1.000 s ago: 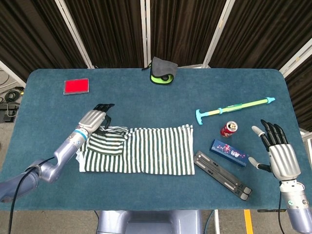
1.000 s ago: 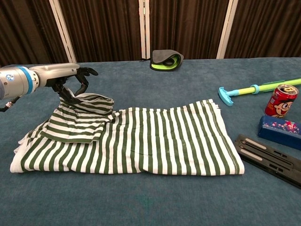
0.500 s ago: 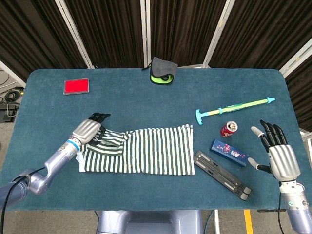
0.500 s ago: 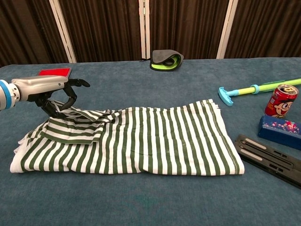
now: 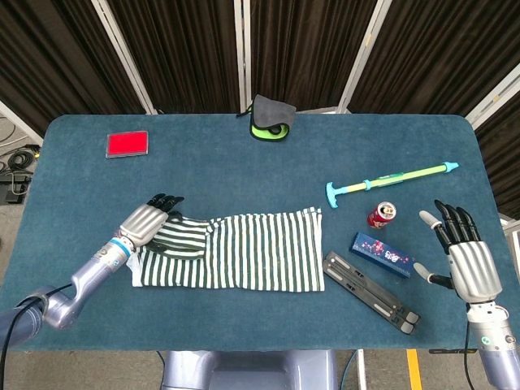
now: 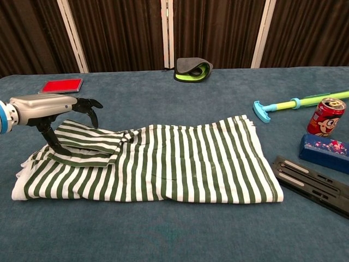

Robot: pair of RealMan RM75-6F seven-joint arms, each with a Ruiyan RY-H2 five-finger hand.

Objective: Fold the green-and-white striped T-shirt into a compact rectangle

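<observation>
The left hand (image 6: 52, 106) is covering part of the striped T-shirt (image 6: 163, 161) near the desk's left edge, but the fingers are spread open and are not pinching the cloth. In the chest view the left forearm is being cut off by the picture's left edge, and the right hand (image 5: 470, 258) is falling outside that view completely. The print on the red can (image 6: 326, 115) and the blue box (image 5: 382, 253) is too small to read.
</observation>
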